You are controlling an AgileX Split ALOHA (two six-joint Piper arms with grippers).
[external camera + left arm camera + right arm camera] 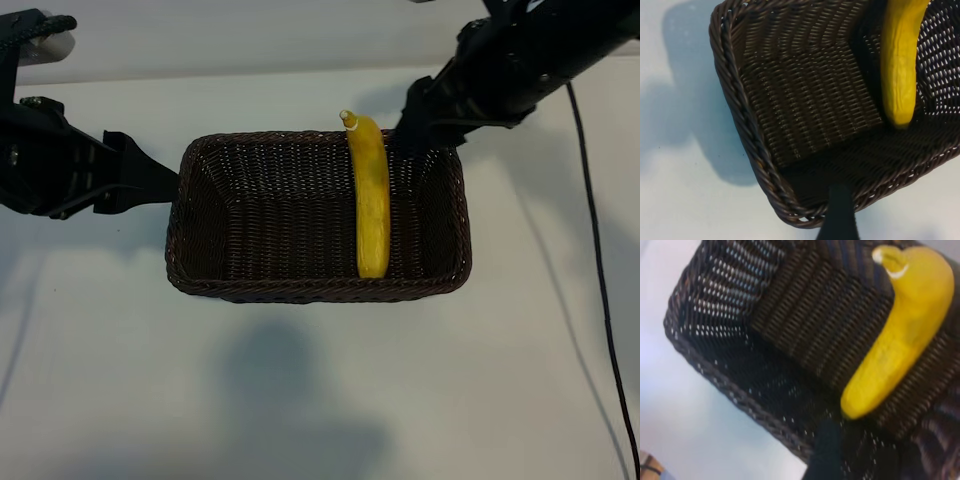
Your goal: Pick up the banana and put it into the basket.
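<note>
No brand, label or readable writing is being shown on anything in these views. A dark brown woven basket [260,215] is being seen from above on a white table [300,400], and a single yellow banana [371,195] is being held inside it, toward the side nearer the right arm. The banana is lying lengthwise across the basket's floor, with its blunt end near the basket's front wall and its pale stem tip leaning up on the rear rim, poking just above it. Nothing else is being carried by the basket. The right gripper [420,125] is being shown just behind the rear rim, beside the banana's stem end; its jaws are standing wide apart and nothing is being gripped, the banana lying free of them. The left gripper [150,178] is being held at the basket's opposite short end, its jaws spread wide and one dark finger [839,212] reaching over that rim, with nothing grasped. A black cable [600,290] is being trailed down the table's right edge.
</note>
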